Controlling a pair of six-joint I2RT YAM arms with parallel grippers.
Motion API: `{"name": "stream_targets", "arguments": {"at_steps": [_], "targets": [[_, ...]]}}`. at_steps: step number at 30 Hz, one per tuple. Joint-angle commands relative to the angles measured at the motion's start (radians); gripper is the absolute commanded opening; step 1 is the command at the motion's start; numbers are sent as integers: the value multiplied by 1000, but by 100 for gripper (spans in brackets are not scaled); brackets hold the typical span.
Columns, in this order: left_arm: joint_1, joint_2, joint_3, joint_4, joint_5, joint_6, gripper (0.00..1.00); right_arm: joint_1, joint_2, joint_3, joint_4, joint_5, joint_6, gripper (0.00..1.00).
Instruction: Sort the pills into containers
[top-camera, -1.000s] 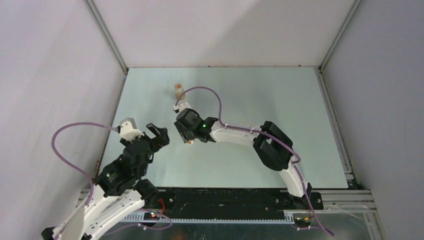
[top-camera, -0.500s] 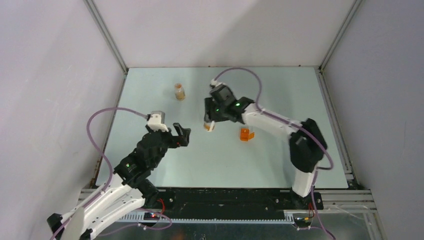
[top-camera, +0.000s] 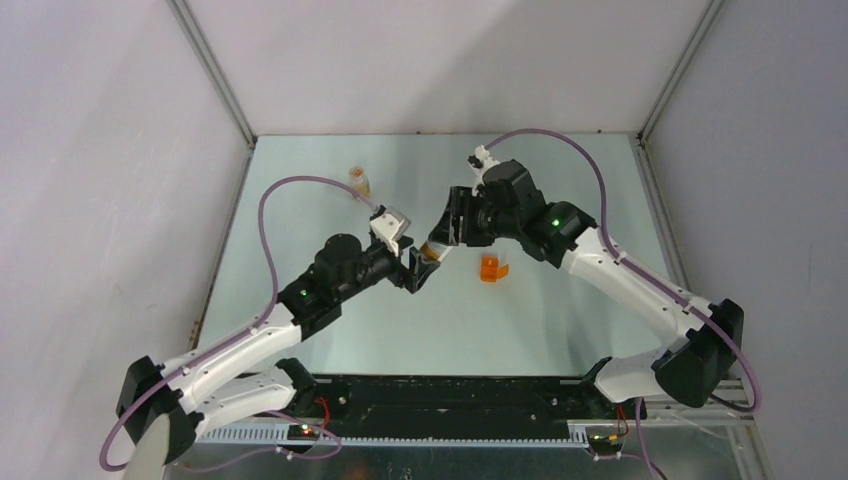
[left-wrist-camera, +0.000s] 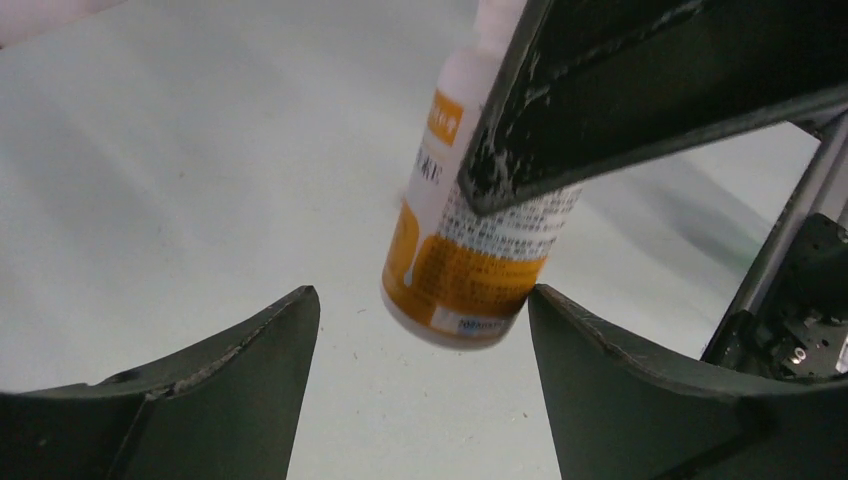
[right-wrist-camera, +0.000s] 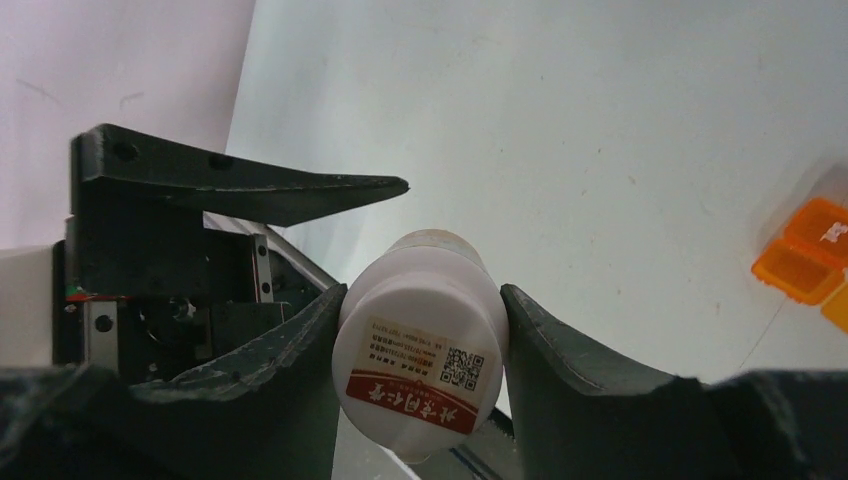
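Note:
My right gripper (top-camera: 446, 232) is shut on a white pill bottle (top-camera: 433, 250) with an orange label, holding it tilted above the table near the middle. In the right wrist view the bottle (right-wrist-camera: 425, 340) sits clamped between both fingers, cap end toward the camera. My left gripper (top-camera: 417, 268) is open, with its fingers on either side of the bottle's lower end. In the left wrist view the bottle (left-wrist-camera: 470, 250) hangs between the jaws, close to the right finger and clear of the left one. No loose pills are in view.
An orange pill box (top-camera: 490, 268) lies on the table just right of the bottle and shows in the right wrist view as well (right-wrist-camera: 805, 260). A small amber jar (top-camera: 358, 180) stands at the back left. Grey walls enclose the table.
The right arm has swung to the right, carrying the bottle toward the middle. The left arm has reached forward until its jaws flank the bottle's base, and those jaws have narrowed a little.

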Motion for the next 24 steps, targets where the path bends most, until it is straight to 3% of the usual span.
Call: {"name": "stream_targets", "arguments": {"at_steps": [1,6,12,24], "targets": [[-7,21,43,135,132,67,82,-3,-51,-29,-6,-74,46,49],[-7,52,-1,221,240,45,73,-4,-72,-41,39,-139,49,50],[-7,68,-23,269,293,21,56,-28,-82,-43,46,-198,56,50],[-6,110,-5,202,292,2,75,-35,-89,-44,42,-204,53,50]]}}
